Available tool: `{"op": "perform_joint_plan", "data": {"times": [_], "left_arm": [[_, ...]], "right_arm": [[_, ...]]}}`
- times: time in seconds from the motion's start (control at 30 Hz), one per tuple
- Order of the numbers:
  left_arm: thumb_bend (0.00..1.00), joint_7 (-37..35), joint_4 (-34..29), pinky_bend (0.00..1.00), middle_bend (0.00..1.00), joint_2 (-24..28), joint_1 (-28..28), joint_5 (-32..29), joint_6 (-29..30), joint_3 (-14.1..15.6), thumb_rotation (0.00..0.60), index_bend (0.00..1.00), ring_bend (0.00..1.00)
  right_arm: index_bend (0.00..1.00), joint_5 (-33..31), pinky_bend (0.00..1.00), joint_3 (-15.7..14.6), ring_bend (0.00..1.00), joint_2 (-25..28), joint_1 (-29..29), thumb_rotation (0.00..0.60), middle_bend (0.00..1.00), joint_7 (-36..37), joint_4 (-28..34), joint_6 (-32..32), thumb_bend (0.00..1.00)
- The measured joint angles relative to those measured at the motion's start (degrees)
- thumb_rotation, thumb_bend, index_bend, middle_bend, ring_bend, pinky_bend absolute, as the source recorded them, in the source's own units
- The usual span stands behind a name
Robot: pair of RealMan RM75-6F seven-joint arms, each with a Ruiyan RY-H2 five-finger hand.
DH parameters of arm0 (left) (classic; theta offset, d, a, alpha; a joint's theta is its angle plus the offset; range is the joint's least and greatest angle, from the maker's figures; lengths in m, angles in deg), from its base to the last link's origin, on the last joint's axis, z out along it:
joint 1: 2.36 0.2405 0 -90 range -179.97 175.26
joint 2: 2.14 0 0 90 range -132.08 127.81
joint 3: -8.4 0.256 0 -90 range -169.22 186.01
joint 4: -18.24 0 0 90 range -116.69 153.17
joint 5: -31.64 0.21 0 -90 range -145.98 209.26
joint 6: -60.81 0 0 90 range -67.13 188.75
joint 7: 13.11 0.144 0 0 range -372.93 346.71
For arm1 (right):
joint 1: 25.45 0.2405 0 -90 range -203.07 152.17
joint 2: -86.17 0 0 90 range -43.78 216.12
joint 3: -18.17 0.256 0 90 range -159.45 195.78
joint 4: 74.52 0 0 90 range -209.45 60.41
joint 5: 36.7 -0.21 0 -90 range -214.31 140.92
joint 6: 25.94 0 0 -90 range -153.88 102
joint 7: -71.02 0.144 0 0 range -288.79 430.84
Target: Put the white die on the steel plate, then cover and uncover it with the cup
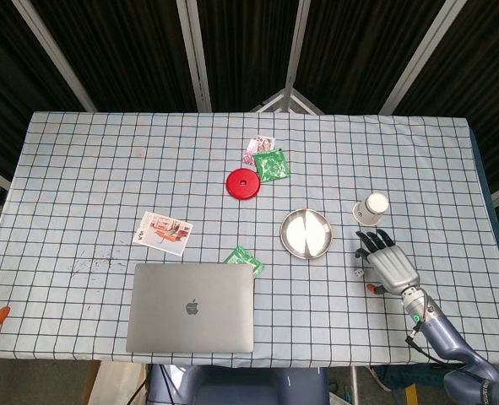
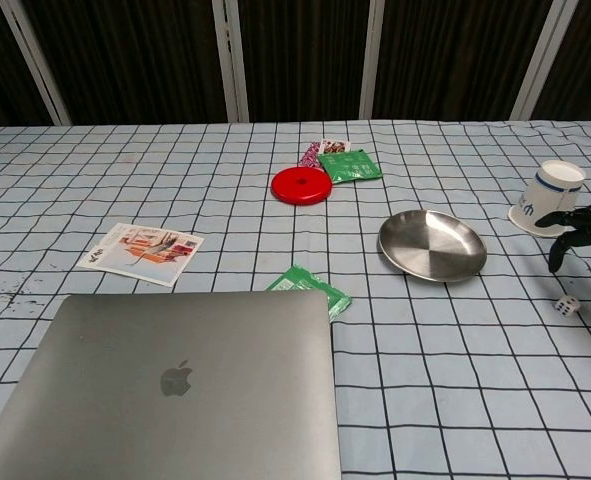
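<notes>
Checkered bench (image 1: pixel 80 169), right hand (image 1: pixel 387 260) spread empty beside white die (image 2: pixel 568 306), wrist cropped at chest view's three o'clock edge.

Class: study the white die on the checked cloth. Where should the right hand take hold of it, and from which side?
Probably pinch two opposite side faces of the white die from above: it is small, lies flat, nothing touches it, and the right hand is beside it, fingers apart.

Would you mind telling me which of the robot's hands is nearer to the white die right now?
The right. The right hand is open just beside the white die, with fingertips near it. The left hand appears only at the head view's left edge.
</notes>
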Motion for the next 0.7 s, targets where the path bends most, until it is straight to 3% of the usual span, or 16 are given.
{"op": "perform_joint_plan", "data": {"times": [0.7], "left_arm": [[0.26,3.0,-0.8,0.13,0.00,-0.8,-0.4,-0.4,-1.3,0.1,0.600,0.23,0.00]], "right_arm": [[0.45,2.3,0.00,-2.6,0.09,-3.4,1.9,0.600,0.08,5.3,-5.4,-2.0,0.30]]}}
